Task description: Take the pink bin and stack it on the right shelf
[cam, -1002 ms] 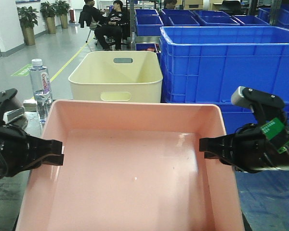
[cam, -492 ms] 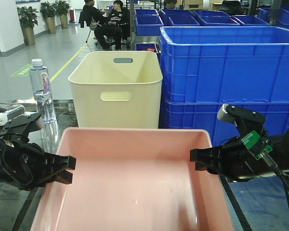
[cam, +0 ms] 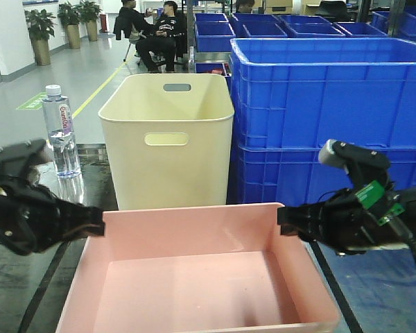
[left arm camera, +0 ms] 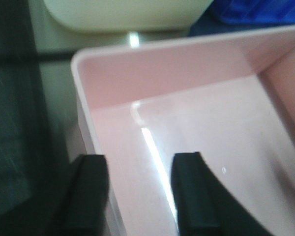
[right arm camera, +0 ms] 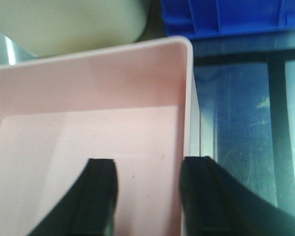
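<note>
Since the earlier frames we note the pink bin (cam: 194, 277) has dropped in the front view and levelled out: a second ago it filled the lower frame, tipped toward the camera; now it sits lower, its far wall just in front of the cream bin (cam: 168, 135), which shows in full.

We find the pink bin being let go by both arms, close to or on the dark glossy surface (cam: 14, 257) beneath; we cannot tell whether its base touches. In the right wrist view the surface beside it carries black tape lines (right arm camera: 278, 98), so we judge this to be the right shelf.

The left gripper (left arm camera: 137, 191) straddles the bin's left wall (left arm camera: 96, 147), one finger outside and one inside. The right gripper (right arm camera: 147, 194) straddles the right wall (right arm camera: 187, 123) likewise. Both sets of jaws are opening around the rim, though contact at the pads is blurred.

Handling, in our judgement: an empty, thin-walled plastic tray, light but wide, so it will flex and twist if the two arms move unevenly. The inside is smooth and shiny, so the fingers could slip. The rolled rim near the far end of each side wall is the sound hold, as taken until now.

Beyond stand blue crates (cam: 326, 90) and a water bottle (cam: 59, 128) at left, well clear of the bin.
</note>
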Controlling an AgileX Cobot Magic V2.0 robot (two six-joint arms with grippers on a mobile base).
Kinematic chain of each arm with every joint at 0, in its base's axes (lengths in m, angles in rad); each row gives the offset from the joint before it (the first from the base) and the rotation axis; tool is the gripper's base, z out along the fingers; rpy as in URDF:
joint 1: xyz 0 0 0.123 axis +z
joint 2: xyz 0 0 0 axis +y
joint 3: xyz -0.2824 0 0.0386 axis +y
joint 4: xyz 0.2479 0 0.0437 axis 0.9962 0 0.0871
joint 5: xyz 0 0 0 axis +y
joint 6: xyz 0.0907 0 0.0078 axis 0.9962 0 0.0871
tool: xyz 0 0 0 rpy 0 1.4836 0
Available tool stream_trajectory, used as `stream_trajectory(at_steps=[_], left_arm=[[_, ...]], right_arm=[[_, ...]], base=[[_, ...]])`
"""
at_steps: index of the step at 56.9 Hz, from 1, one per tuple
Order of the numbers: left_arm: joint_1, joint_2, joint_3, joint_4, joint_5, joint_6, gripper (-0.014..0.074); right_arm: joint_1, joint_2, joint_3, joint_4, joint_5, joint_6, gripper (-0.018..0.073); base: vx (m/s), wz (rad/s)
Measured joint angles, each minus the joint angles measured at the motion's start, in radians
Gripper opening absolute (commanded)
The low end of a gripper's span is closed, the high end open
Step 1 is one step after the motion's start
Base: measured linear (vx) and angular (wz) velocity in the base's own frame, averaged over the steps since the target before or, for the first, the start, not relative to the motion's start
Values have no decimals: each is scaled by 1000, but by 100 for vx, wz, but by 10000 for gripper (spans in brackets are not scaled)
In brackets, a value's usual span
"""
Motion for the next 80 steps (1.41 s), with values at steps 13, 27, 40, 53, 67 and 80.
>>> stream_trajectory(at_steps=[13,27,40,53,67,80], left_arm=[[0,-206,74,20,-113,62,-10],[0,-305,82,23,-125,69,-9],[0,-306,88,27,-127,69,-8],[0,-408,243,177,-210,47,-8],[12,-783,704,485,-432,-155,-8],[121,-1160,1068,529,-454,-286,-8]], right_arm=[[0,-61,0,0,-3,-1,-15],[0,-62,0,0,-3,-1,-15],[0,-62,0,0,-4,-2,-13],[0,-62,0,1,-4,-2,-13],[0,-62,0,1,-4,-2,-13],[0,-62,0,1,-4,-2,-13]], base=[[0,0],[0,0],[0,0],[0,0],[0,0],[0,0]])
